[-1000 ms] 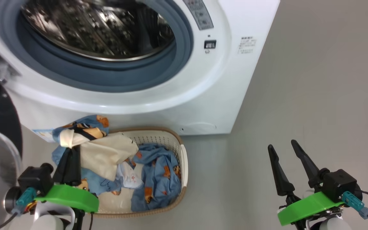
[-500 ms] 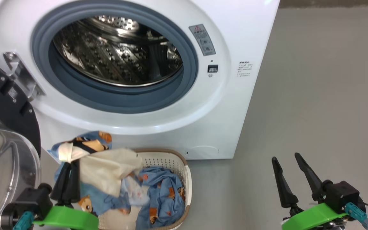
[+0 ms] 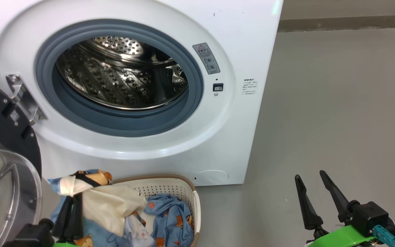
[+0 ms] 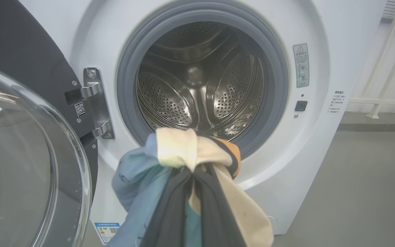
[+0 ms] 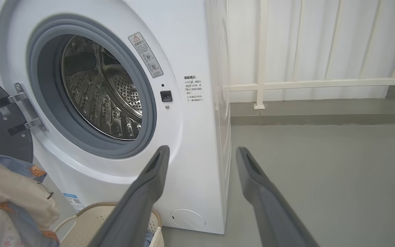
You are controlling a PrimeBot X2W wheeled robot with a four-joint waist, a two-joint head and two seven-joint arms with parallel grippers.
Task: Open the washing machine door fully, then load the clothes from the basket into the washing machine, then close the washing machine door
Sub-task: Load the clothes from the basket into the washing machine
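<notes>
Washing machine (image 4: 321,154) front: grey warning sticker (image 4: 301,65) with a red triangle sign, right of the opening; beside it a block of small print (image 5: 193,88), too fine to read. Blue label (image 4: 106,231) at the bottom edge, unreadable. QR sticker (image 4: 80,109) on the door (image 4: 22,51), by the hinge.

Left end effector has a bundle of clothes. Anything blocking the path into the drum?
Nothing visible. The left end effector holds the clothes below the open mouth of the washing machine. The washing machine door is swung aside to the left, and the drum looks empty.
</notes>
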